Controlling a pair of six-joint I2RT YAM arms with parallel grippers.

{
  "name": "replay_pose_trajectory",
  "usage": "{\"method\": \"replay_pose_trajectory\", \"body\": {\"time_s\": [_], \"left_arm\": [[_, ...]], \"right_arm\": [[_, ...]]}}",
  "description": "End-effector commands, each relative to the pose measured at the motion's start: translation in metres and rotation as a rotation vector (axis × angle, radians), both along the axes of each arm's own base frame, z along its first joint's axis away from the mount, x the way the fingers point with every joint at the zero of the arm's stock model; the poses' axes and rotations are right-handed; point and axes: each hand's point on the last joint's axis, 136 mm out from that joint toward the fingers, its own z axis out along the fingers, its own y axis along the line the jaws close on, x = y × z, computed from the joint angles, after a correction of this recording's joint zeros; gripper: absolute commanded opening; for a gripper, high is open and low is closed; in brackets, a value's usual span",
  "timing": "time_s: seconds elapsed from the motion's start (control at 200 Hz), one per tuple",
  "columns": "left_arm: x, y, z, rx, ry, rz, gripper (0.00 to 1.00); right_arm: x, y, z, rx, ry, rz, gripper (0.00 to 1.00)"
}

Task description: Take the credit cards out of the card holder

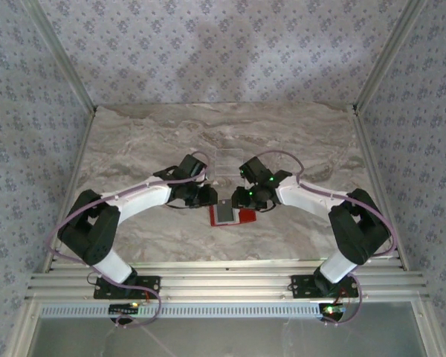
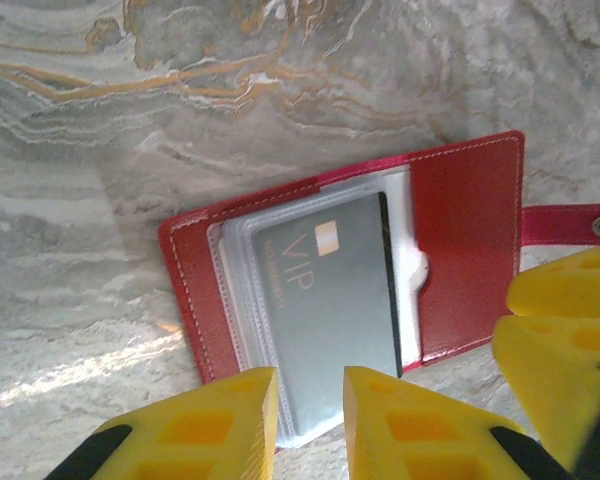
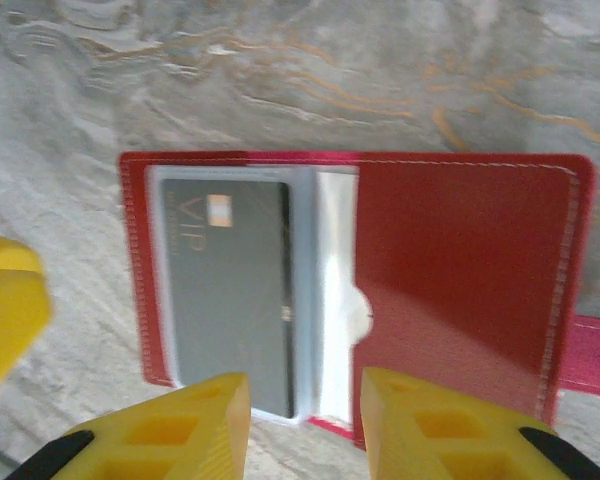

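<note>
red card holder | left gripper narrow at card (grip unclear) | right gripper ajar

Marbled grey tabletop, floral-patterned walls, aluminium frame rails

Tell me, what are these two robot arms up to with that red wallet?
Both arms lean over an open red card holder lying on the marble table. A grey VIP card sits in its clear sleeve, not yet out. The left gripper straddles the card's nearest edge; whether it grips is unclear. The right gripper hangs open at the holder's edge.
</note>
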Motion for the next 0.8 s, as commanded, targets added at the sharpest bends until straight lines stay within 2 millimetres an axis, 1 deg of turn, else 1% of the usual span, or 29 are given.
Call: {"method": "replay_pose_trajectory", "body": {"time_s": [0.0, 0.085, 0.185, 0.3, 0.415, 0.45, 0.54, 0.65, 0.715, 0.8], "left_arm": [[0.001, -0.003, 0.005, -0.032, 0.011, 0.021, 0.24], [0.0, -0.003, -0.001, -0.026, 0.025, 0.031, 0.23], [-0.001, -0.001, -0.009, -0.002, 0.047, 0.04, 0.23], [-0.002, -0.002, -0.012, 0.004, 0.057, 0.032, 0.23], [-0.003, 0.0, -0.016, 0.025, 0.064, 0.03, 0.23], [-0.002, 0.001, -0.018, 0.032, 0.065, 0.028, 0.23], [-0.001, 0.001, -0.021, 0.044, 0.065, 0.013, 0.23], [0.0, -0.005, -0.022, 0.039, 0.069, -0.015, 0.23], [0.003, -0.004, -0.024, 0.06, 0.067, -0.029, 0.23], [0.006, -0.003, -0.025, 0.091, 0.054, -0.047, 0.25]], "right_arm": [[-0.008, -0.021, -0.021, -0.094, 0.035, -0.033, 0.36], [-0.016, -0.022, -0.032, -0.095, 0.066, -0.038, 0.36], [-0.027, -0.016, -0.039, -0.091, 0.085, -0.031, 0.36], [-0.038, -0.008, -0.04, -0.073, 0.101, -0.031, 0.35], [-0.045, -0.001, -0.036, -0.064, 0.096, -0.024, 0.35], [-0.044, -0.002, -0.035, -0.072, 0.087, -0.026, 0.35], [-0.039, -0.011, -0.034, -0.12, 0.062, -0.043, 0.35], [-0.031, -0.01, -0.024, -0.101, 0.034, -0.054, 0.34], [-0.027, -0.01, -0.019, -0.087, 0.021, -0.065, 0.34], [-0.022, -0.016, -0.022, -0.087, 0.019, -0.09, 0.34]]}}
